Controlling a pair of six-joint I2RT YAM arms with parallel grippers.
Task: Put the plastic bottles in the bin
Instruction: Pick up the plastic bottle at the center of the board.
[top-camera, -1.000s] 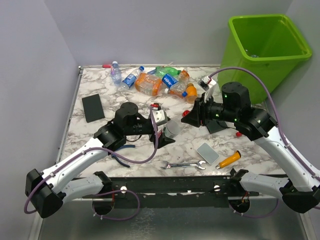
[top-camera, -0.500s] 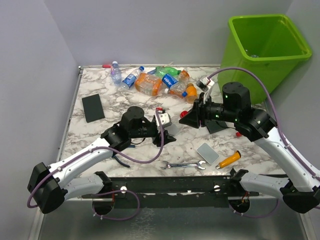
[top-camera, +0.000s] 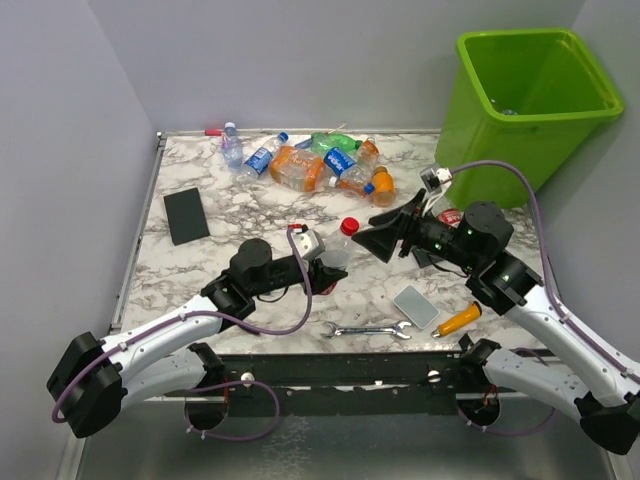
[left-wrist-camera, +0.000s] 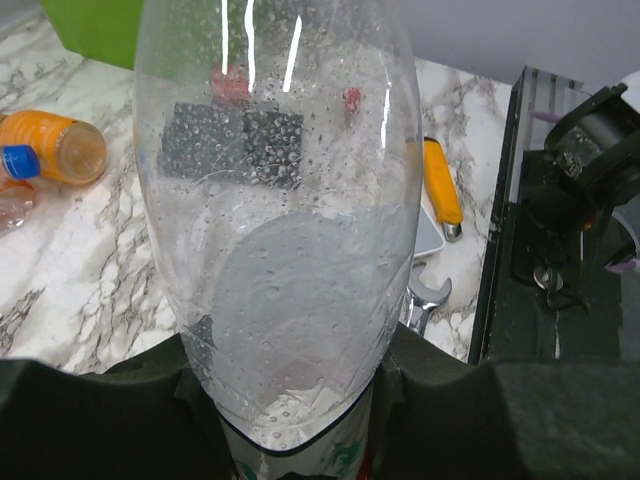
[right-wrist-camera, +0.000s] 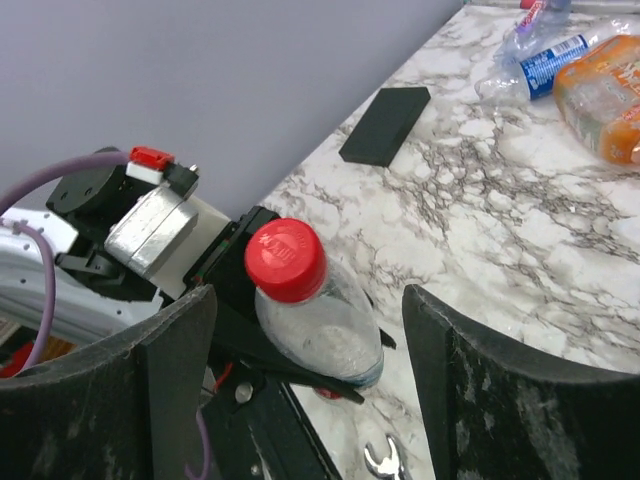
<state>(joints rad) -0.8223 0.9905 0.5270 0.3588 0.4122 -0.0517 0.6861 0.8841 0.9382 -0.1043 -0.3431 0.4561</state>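
1 bin (top-camera: 497, 150), 1 wrench (top-camera: 370, 330), 1 screwdriver (top-camera: 458, 319)

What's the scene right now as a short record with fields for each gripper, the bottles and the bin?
left gripper: shut on a clear red-capped bottle
right gripper: open, facing that bottle's cap, not touching
other bottles: heaped at the table's far edge
bin: on the table's far right corner

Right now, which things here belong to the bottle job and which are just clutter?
Job: clear red-capped plastic bottle in the left claw; far pile of plastic bottles; tall lime-green plastic bin.
Clutter: silver wrench; orange-handled screwdriver; flat black slab; flat grey slab.
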